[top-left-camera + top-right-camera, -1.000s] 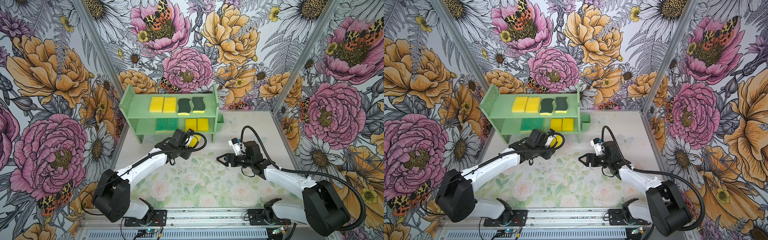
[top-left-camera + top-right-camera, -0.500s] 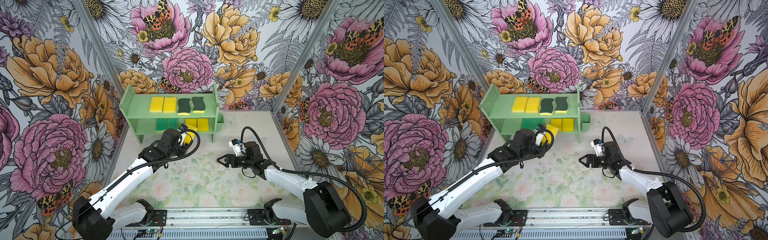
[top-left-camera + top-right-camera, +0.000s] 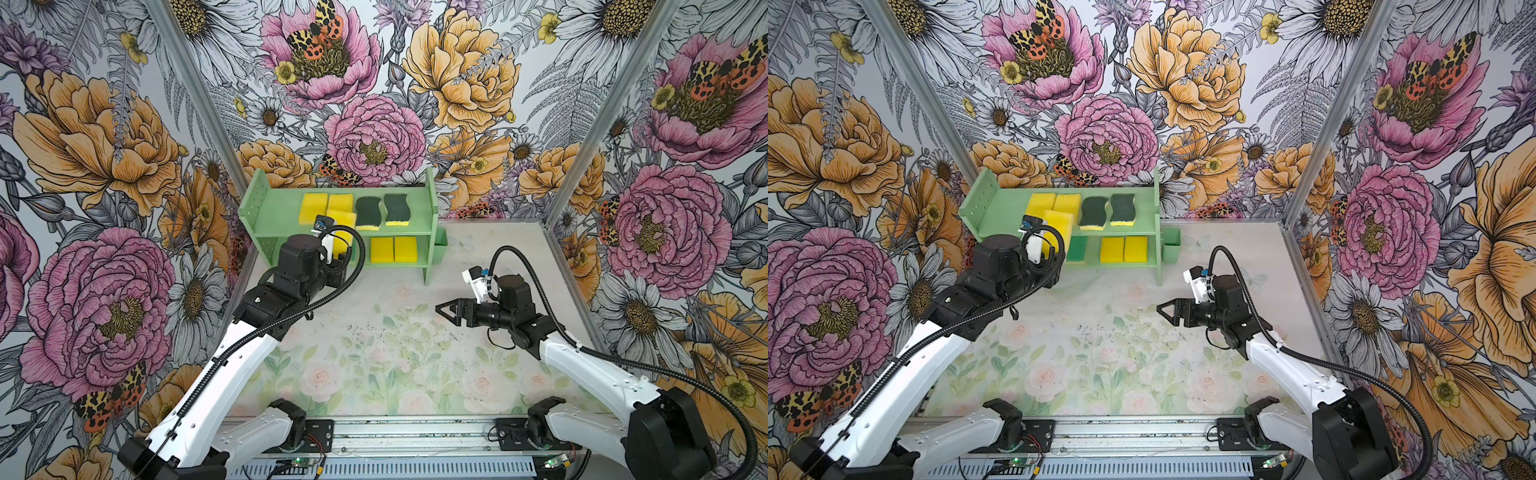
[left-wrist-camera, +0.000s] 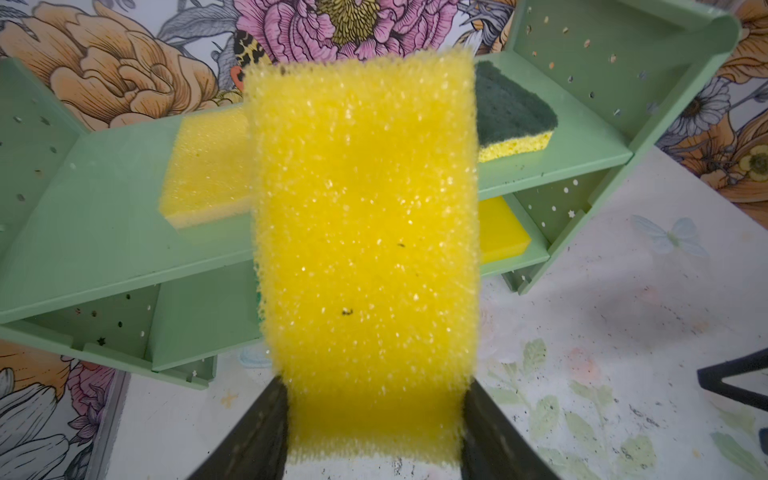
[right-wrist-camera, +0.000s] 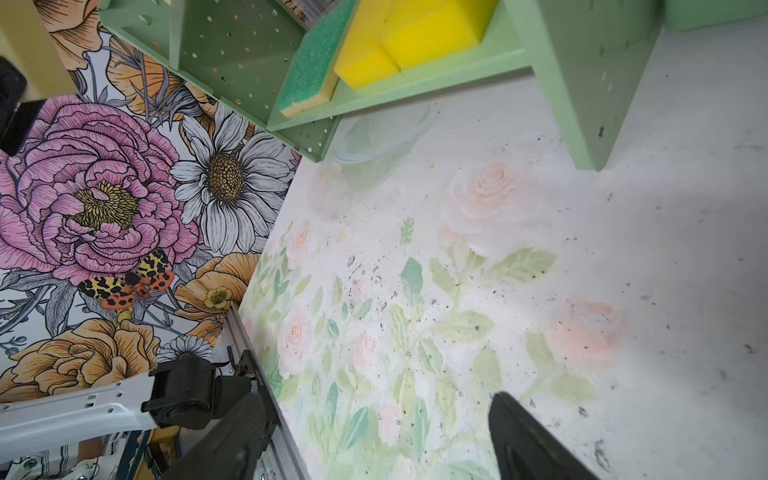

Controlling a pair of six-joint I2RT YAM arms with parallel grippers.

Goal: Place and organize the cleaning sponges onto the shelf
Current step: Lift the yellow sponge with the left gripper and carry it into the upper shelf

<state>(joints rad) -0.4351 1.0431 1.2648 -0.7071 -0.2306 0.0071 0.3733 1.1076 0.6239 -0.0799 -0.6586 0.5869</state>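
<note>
The mint-green shelf (image 3: pixel 282 216) (image 3: pixel 1005 212) (image 4: pixel 104 208) stands at the back of the table. Its top tier carries two yellow sponges (image 3: pixel 316 205) and two wavy dark-green-topped sponges (image 3: pixel 368 212). On the lower tier lie two more yellow sponges (image 3: pixel 381 249) and two bright-green-topped ones (image 3: pixel 1075 249) (image 5: pixel 309 62). My left gripper (image 4: pixel 374 386) is shut on another yellow sponge (image 4: pixel 365 228) (image 3: pixel 344 226), held on end in front of the top tier's edge. My right gripper (image 3: pixel 446 311) (image 5: pixel 374 399) hovers open over the table's middle right, nothing between its fingers.
A small green cup (image 3: pixel 440 241) (image 3: pixel 1171 245) hangs on the shelf's right side. Flower-printed walls close the table in on three sides. The left arm's wrist hides the left part of the lower tier in both top views.
My left arm has risen and moved left toward the shelf, carrying the yellow sponge from the lower tier's front up to the top tier's edge. The right arm has risen slightly.
</note>
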